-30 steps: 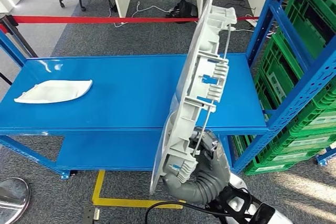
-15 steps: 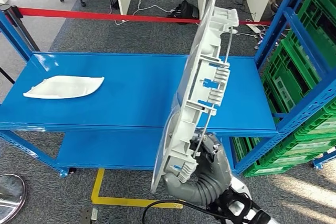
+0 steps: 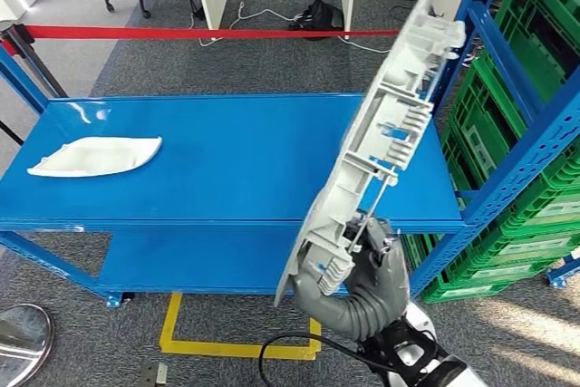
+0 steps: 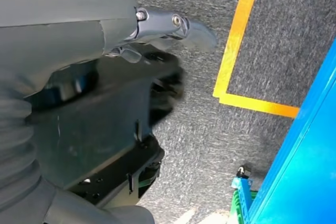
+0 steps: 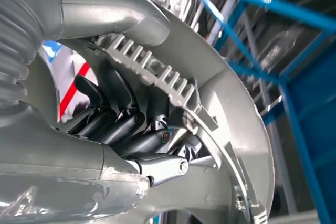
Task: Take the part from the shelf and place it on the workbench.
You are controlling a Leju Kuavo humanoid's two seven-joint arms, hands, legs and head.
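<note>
My right hand grips the lower rim of a large grey plastic part with ribs and clips on its back. The part stands on edge and leans right, above the right end of the blue workbench. In the right wrist view dark fingers curl behind the part's ribbed rim. A flat white part lies on the workbench's left end. My left hand hangs over the grey carpet, holding nothing, with fingers stretched out.
A blue shelf frame with green crates stands close on the right. Red barrier tape runs behind the workbench. A yellow floor line lies in front, and a round metal base at the lower left.
The grey part has tilted further right, its top now near the shelf upright, and my right hand shifted right with it. The camera view swayed slightly.
</note>
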